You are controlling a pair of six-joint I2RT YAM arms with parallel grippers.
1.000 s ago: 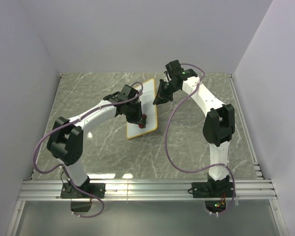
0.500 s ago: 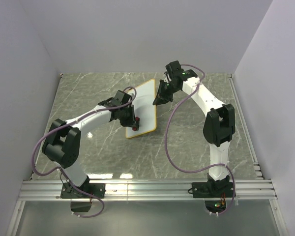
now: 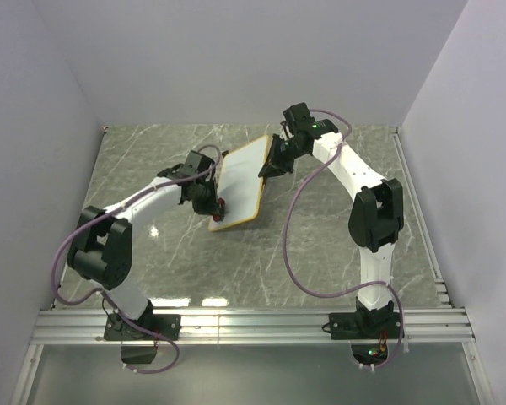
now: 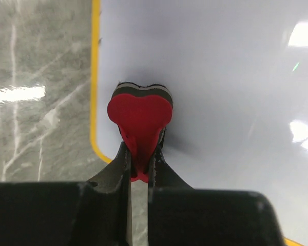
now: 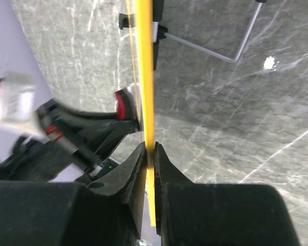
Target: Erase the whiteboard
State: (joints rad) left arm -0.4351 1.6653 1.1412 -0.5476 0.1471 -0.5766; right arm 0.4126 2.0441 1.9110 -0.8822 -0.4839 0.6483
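Note:
The whiteboard (image 3: 240, 179), white with a thin yellow frame, stands tilted in mid table. It also shows in the left wrist view (image 4: 220, 92), where its face looks plain white. My right gripper (image 3: 268, 169) is shut on its right edge; the right wrist view shows the yellow frame (image 5: 145, 61) edge-on between the jaws (image 5: 150, 154). My left gripper (image 3: 216, 202) is shut on the red-and-black eraser (image 4: 139, 110), which presses on the board's face near its lower left corner. The eraser shows as a red spot from above (image 3: 220, 202).
Grey marble tabletop (image 3: 337, 245) inside white walls. A thin metal wire stand (image 5: 220, 51) sticks out behind the board. An aluminium rail (image 3: 253, 325) runs along the near edge by the arm bases.
My left gripper with the eraser has slid left and down across the board to its lower left corner. The board has turned and tilted leftward. The right gripper has kept its hold.

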